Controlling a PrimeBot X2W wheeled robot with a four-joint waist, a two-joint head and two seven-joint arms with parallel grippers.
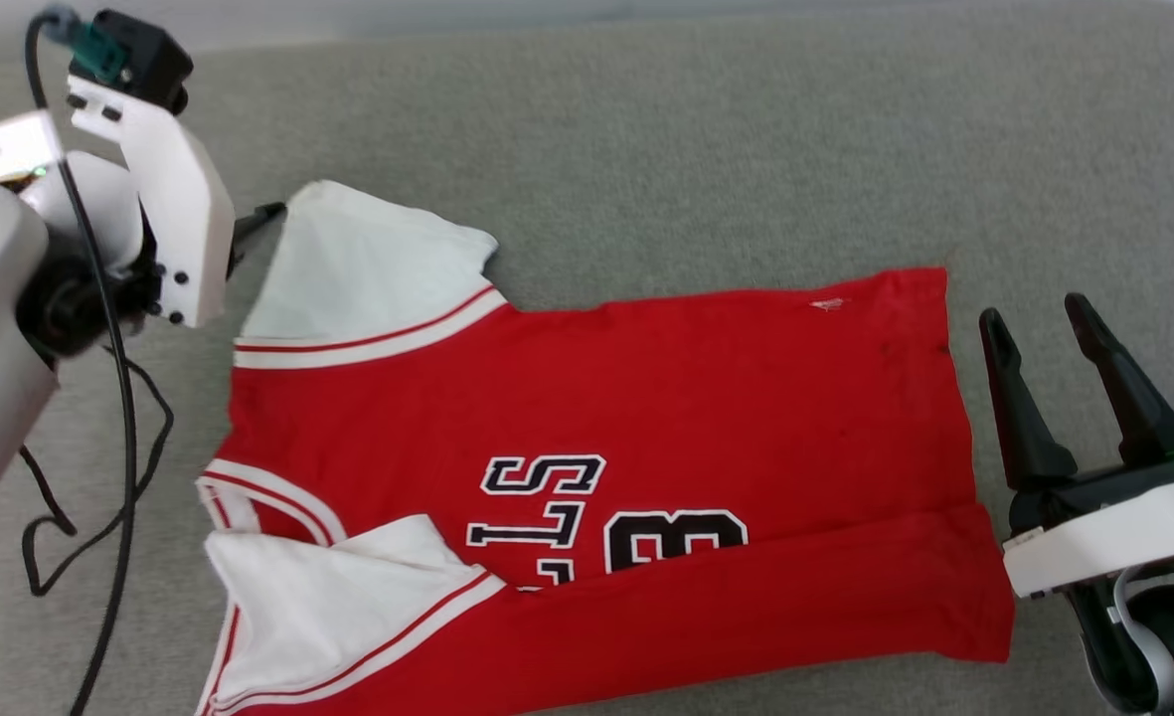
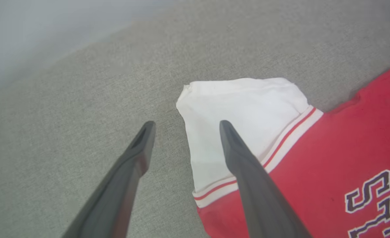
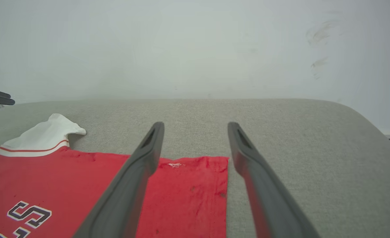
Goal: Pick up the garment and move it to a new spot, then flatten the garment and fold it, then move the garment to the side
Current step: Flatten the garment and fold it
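Lying where: the garment (image 1: 646, 398) is spread front up on the grey desk (image 1: 746, 149), about the middle of the head view.
Long axis: it runs side to side across the robot, with the collar end toward the robot's left and the hem (image 1: 949, 398) toward its right.
Near long side: it is folded up over the lower part of the letters (image 1: 547, 497). The near sleeve (image 1: 318, 597) looks turned in with that fold.
Far long side: it is not folded. The white far sleeve (image 1: 368, 259) sticks out past the red body toward the far left, flat on the desk.
Sleeve end: the left hand (image 2: 185, 124) is spread open and empty, right at the tip of the far sleeve. In its wrist view one finger crosses the white cloth and the other stands over bare desk, so the sleeve's outer edge falls between them. Whether a finger touches the cloth I cannot tell.
Hem end: the right hand (image 1: 1034, 313) is spread open and empty. It sits off the cloth just beside the hem, with its fingers pointing away from the robot.
Nearer arm: the left is nearer the far sleeve, and the right is nearer the hem's far corner (image 3: 223, 162).
Step, as judged: the fold is partly made. The far side looks next, and it would come toward the robot, across the short axis.
Risk, as judged: the cloth is thin and lies flat, so a pinch may slip off the edge.
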